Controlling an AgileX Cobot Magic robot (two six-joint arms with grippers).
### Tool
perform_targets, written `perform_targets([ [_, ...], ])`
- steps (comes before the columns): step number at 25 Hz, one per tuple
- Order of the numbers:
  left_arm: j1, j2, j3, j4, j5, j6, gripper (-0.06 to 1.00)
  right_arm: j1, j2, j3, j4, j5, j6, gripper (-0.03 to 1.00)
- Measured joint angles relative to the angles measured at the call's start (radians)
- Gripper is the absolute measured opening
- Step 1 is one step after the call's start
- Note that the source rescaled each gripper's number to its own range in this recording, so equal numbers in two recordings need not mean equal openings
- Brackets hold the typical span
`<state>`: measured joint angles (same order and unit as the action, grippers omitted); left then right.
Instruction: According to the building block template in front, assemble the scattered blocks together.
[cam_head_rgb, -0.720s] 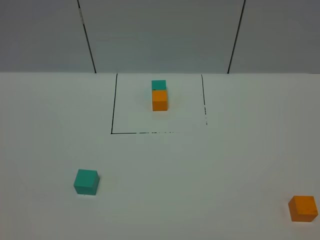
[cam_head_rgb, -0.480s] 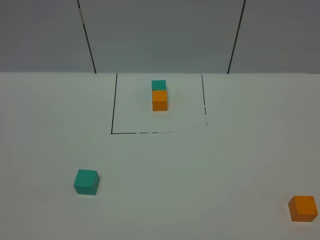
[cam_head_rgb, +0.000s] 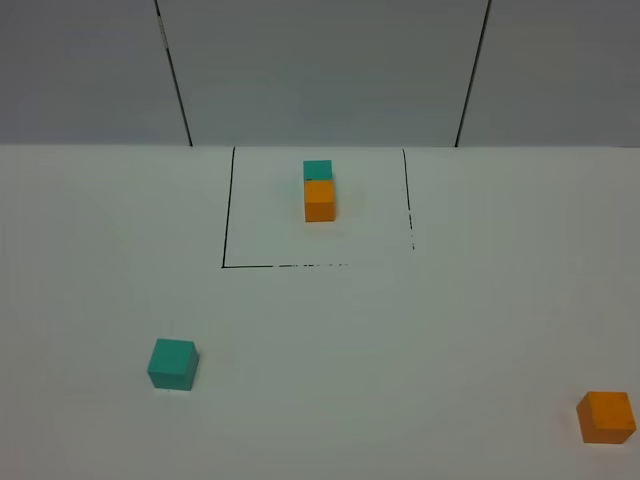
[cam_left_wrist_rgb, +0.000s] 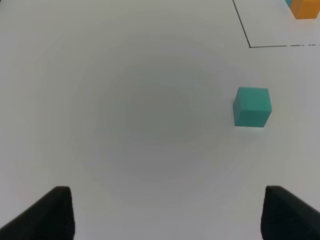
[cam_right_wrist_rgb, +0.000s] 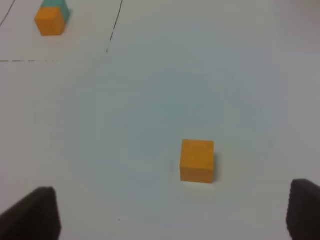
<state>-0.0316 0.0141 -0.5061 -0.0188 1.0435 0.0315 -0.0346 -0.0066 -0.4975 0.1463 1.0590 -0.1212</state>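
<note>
The building block template (cam_head_rgb: 319, 190) stands inside a black outline at the back: a teal cube behind an orange cube, touching. A loose teal cube (cam_head_rgb: 172, 363) (cam_left_wrist_rgb: 252, 106) lies front left on the white table. A loose orange cube (cam_head_rgb: 606, 417) (cam_right_wrist_rgb: 197, 160) lies front right. Neither arm shows in the exterior high view. In the left wrist view my left gripper (cam_left_wrist_rgb: 167, 215) hangs open above the table, the teal cube ahead and off to one side. In the right wrist view my right gripper (cam_right_wrist_rgb: 175, 215) is open too, with the orange cube just ahead of its fingertips (cam_right_wrist_rgb: 37, 212).
The black outline (cam_head_rgb: 224, 240) marks a rectangle at the back of the table (cam_head_rgb: 400, 330). Grey wall panels (cam_head_rgb: 320, 70) rise behind the table's far edge. The template pair also appears far off in the left wrist view (cam_left_wrist_rgb: 305, 7) and the right wrist view (cam_right_wrist_rgb: 51, 17).
</note>
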Motion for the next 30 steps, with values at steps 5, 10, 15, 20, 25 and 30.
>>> perform_targets([
  [5, 0.000, 0.193, -0.019, 0.000, 0.004, -0.043, 0.62, 0.000, 0.000, 0.000, 0.000, 0.000, 0.000, 0.80],
  [10, 0.000, 0.541, -0.128, -0.002, 0.004, -0.074, 0.62, 0.000, 0.000, 0.000, 0.000, 0.000, 0.001, 0.80],
  [15, 0.000, 0.900, -0.328, -0.097, -0.003, -0.078, 0.62, 0.000, 0.000, 0.000, 0.000, 0.000, 0.000, 0.80],
  [20, -0.030, 1.188, -0.529, -0.213, 0.036, -0.038, 0.62, 0.000, 0.000, 0.000, 0.000, 0.000, 0.000, 0.80],
  [25, -0.190, 1.389, -0.663, -0.135, 0.045, -0.099, 0.62, 0.000, 0.000, 0.000, 0.000, 0.000, 0.000, 0.80],
  [30, -0.328, 1.540, -0.707, 0.030, 0.008, -0.224, 0.62, 0.000, 0.000, 0.000, 0.000, 0.000, 0.000, 0.80],
])
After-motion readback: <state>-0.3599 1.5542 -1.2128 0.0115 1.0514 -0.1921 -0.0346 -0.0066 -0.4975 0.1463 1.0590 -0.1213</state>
